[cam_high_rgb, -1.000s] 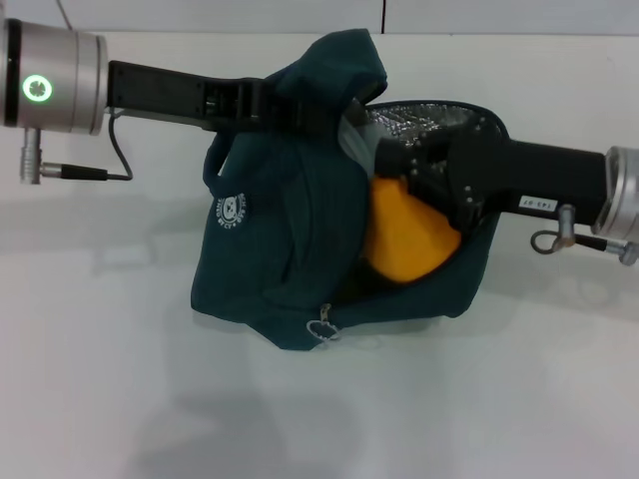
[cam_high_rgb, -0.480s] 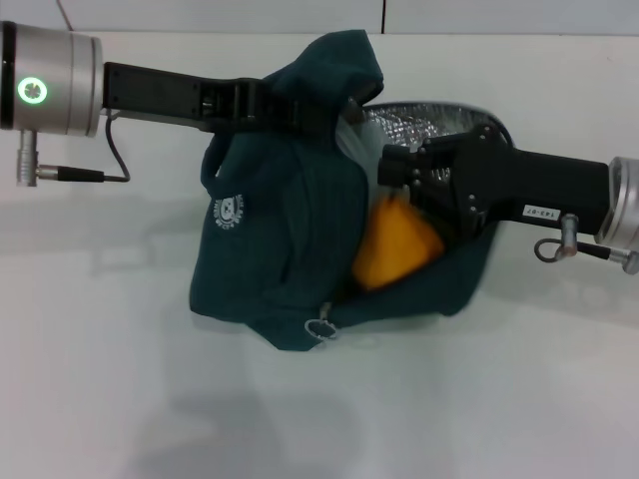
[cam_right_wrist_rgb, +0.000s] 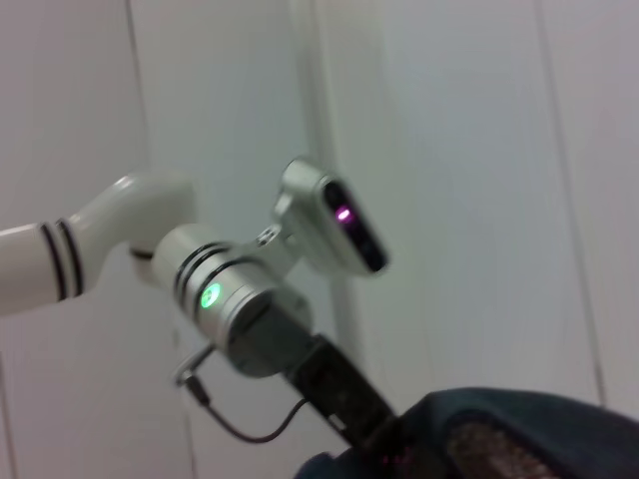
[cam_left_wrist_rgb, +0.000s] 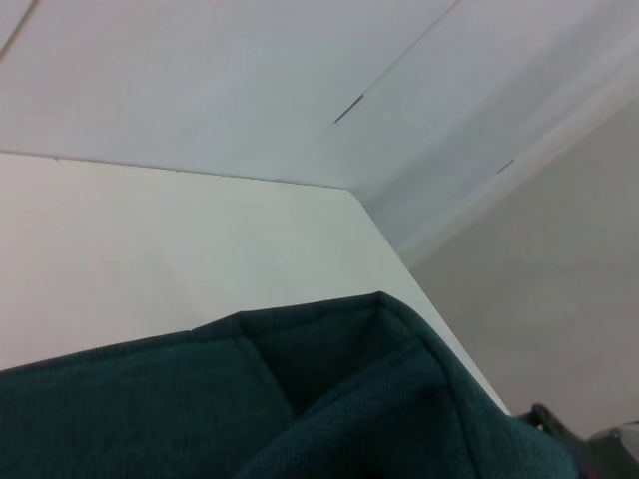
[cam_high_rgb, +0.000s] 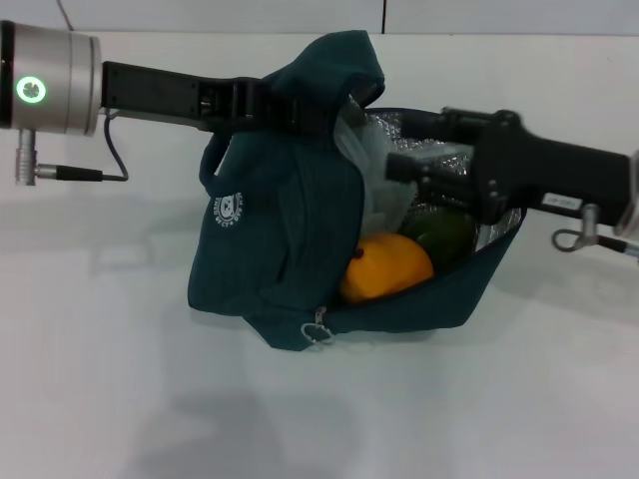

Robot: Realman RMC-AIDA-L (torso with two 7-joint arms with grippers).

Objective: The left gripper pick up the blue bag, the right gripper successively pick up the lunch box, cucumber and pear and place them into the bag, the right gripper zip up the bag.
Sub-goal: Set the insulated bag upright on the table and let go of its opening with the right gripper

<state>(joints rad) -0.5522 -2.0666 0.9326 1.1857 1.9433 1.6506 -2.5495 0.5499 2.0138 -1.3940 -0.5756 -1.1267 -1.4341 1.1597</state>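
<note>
The blue bag (cam_high_rgb: 280, 230) stands open on the white table, its top edge bunched and held up by my left gripper (cam_high_rgb: 305, 108), which is shut on it. Its fabric also fills the near part of the left wrist view (cam_left_wrist_rgb: 319, 399). Inside the bag lie the orange-yellow pear (cam_high_rgb: 389, 267), the green cucumber (cam_high_rgb: 446, 233) and a pale translucent lunch box (cam_high_rgb: 374, 185) against the silver lining. My right gripper (cam_high_rgb: 404, 145) is open and empty just above the bag's mouth, over the fruit. The zipper pull (cam_high_rgb: 318, 329) hangs at the bag's front.
The white table (cam_high_rgb: 120, 399) surrounds the bag, with a wall seam at the back. The right wrist view shows my left arm (cam_right_wrist_rgb: 240, 299) and the bag's rim (cam_right_wrist_rgb: 499, 439).
My right gripper has let go of the pear, which now rests lower in the bag. The gripper has opened, uncovering the cucumber.
</note>
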